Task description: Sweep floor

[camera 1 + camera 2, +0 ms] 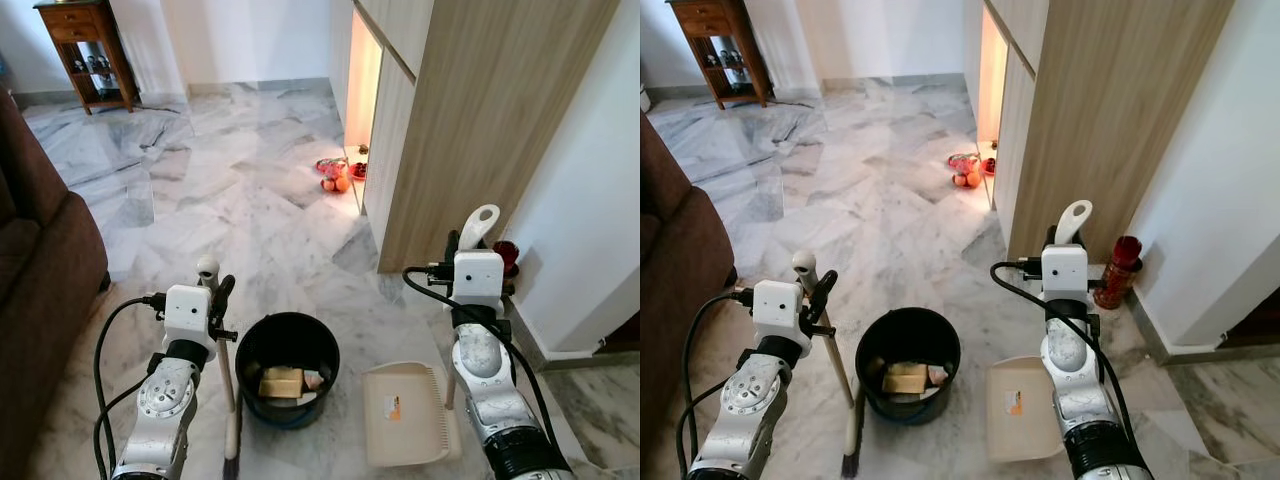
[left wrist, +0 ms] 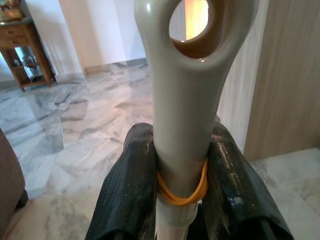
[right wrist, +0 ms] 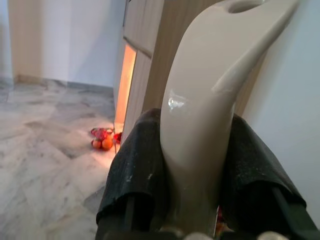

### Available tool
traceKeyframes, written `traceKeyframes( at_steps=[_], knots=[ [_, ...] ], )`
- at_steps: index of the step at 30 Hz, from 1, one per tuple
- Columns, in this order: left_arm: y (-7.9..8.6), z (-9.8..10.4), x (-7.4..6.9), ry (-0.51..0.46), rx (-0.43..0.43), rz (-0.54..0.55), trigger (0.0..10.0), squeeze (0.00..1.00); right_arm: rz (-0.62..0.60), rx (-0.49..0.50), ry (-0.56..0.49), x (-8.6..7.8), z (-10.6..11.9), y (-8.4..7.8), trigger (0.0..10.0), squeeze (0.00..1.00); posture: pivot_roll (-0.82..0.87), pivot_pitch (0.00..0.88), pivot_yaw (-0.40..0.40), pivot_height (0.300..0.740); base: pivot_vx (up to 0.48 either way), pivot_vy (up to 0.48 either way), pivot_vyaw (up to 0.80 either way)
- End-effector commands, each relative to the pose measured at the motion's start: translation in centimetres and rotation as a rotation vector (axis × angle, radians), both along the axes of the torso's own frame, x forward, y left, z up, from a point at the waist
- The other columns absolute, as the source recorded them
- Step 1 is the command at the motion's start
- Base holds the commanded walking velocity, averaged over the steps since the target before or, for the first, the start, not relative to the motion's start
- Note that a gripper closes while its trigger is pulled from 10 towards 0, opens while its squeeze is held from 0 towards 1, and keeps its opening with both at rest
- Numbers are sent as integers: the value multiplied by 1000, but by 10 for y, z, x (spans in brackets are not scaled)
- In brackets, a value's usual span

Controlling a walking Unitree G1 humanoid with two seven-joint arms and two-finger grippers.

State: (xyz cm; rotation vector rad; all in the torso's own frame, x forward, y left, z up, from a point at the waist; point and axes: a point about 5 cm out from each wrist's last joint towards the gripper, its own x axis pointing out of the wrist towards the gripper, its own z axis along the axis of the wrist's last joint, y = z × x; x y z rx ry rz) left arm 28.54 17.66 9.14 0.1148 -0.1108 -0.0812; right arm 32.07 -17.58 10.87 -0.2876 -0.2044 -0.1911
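The left gripper [image 2: 182, 200] is clamped on the broom [image 1: 228, 400] handle, bristles down on the floor just left of the black bin [image 1: 288, 380]. The right gripper [image 3: 195, 200] is clamped on the dustpan [image 1: 405, 415] handle, the pan resting flat just right of the bin. The bin already holds some scraps, so part of the sweeping looks done. Far ahead, small red and orange things [image 1: 335, 178] lie on the marble floor [image 1: 250, 190] beside the cabinet [image 1: 470, 120], probably left to gather
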Motion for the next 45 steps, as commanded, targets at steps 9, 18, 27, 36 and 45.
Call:
traceKeyframes(
  at_steps=[9,18,27,36,45],
  knots=[
    [-1,10,1,-46,3,-4,10000,0,31,0,-25,3,4,9,10000,0,146,0,16,740,-271,0,0],
    [-1,10,1,-44,0,-3,10000,0,30,2,-24,4,4,9,10000,0,142,0,18,740,-273,0,0],
    [-2,10,2,-43,-1,-4,10000,0,38,12,-25,5,4,9,10000,0,139,0,17,740,-274,0,0],
    [-3,9,2,-37,2,4,10000,0,52,18,-20,5,3,9,10000,0,133,0,13,740,-60,0,0],
    [-4,9,3,-40,-2,5,10000,0,55,18,-1,6,2,10,10000,0,133,0,9,740,0,0,-267]
  ],
)
